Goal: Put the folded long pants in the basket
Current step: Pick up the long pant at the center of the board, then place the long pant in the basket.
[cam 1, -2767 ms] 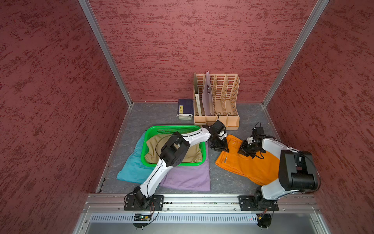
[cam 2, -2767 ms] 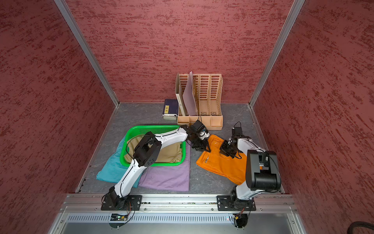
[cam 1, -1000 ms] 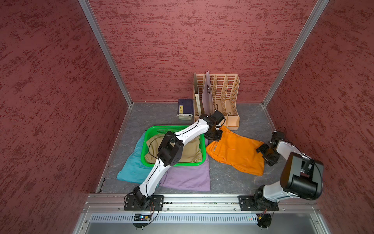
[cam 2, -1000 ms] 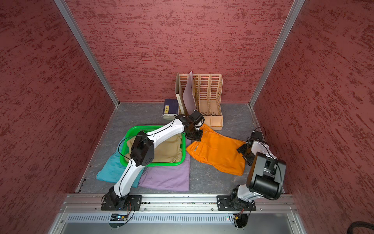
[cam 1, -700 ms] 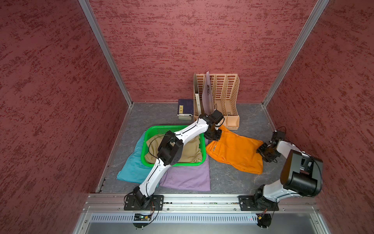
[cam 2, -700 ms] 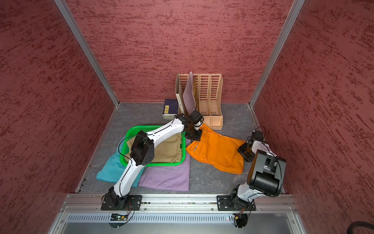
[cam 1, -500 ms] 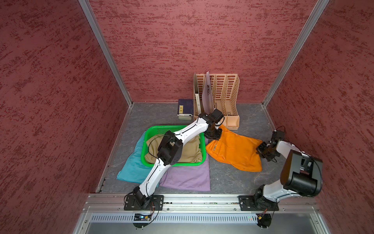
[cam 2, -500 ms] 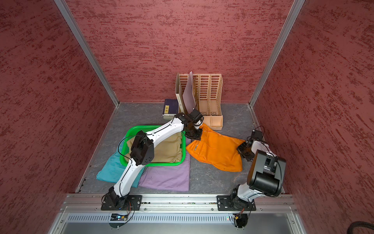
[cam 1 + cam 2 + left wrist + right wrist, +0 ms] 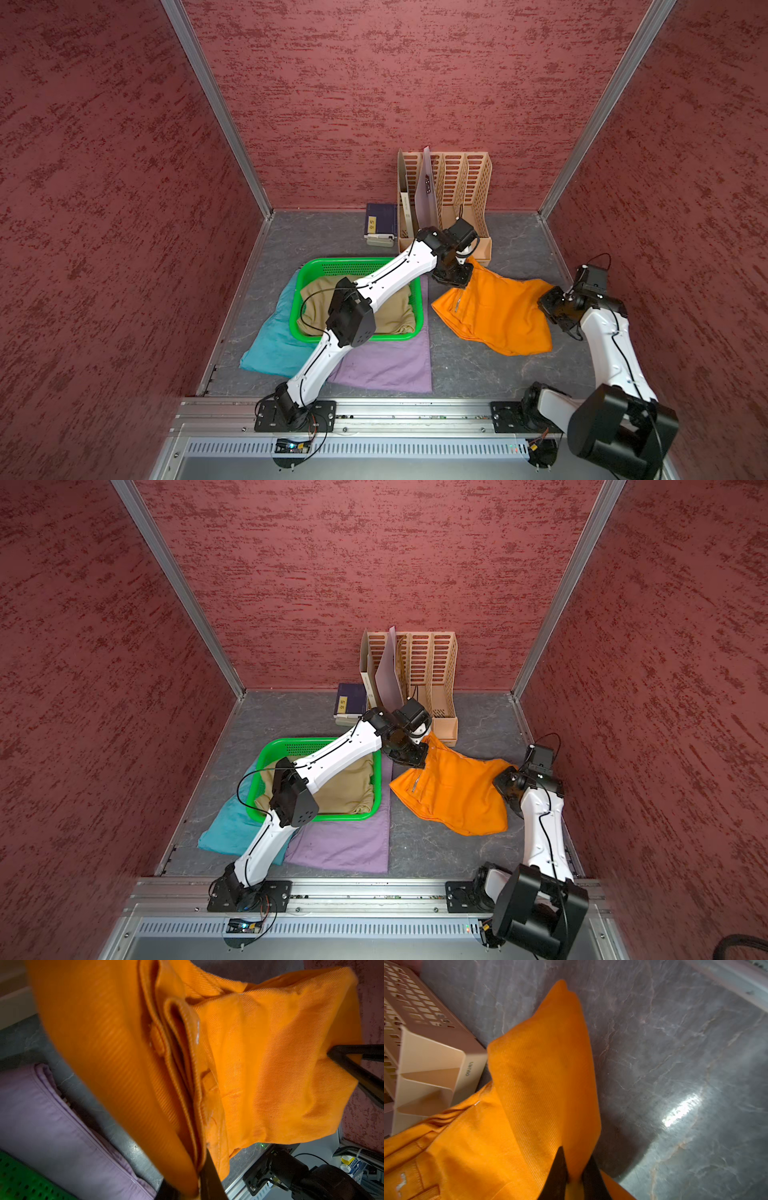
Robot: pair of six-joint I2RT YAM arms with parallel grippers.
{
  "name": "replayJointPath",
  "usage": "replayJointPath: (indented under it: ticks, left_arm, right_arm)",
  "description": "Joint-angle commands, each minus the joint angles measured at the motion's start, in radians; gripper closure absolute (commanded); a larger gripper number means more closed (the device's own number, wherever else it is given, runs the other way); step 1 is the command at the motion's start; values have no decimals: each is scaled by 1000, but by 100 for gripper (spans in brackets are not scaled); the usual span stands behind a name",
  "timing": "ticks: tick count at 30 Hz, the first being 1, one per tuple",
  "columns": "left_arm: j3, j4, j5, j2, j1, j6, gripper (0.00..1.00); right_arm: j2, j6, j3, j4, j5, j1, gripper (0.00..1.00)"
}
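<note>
Four pants, one basket [image 9: 357,266]: tan pair [image 9: 392,309] inside, teal pair [image 9: 270,345] and lilac pair [image 9: 386,365] beneath, orange pair [image 9: 494,316] clamped by left pincer [image 9: 456,280] and right pincer [image 9: 548,302], seemingly part-lifted.

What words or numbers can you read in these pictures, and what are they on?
"deli": small raised letters, turned sideways, on the front of the beige file organiser. The last letters are faint, so this is a best reading.
Yellow label on the dark blue book: too small to read.
Dark mark on the lilac folder: too small to read.
Nothing else shows writing.
</note>
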Motion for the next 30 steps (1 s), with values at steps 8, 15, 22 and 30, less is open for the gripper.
replayJointPath:
  ticks: [8, 15, 22, 30]
  left_arm:
    - [-64, -179, -150, -324, 125, 60, 100]
    - [-454, -114, -147, -650, 410, 73, 100]
    - [-762, -83, -124, -822, 728, 130, 100]
    - [-965, -45, -124, -902, 898, 174, 100]
  right_arm:
    - [6, 51, 351, -167, -138, 241, 100]
    - [141, 187, 442, -60, -108, 572, 100]
    - [377, 235, 588, 5, -40, 841, 100]
    - [602, 242, 705, 14, -5, 1031, 100]
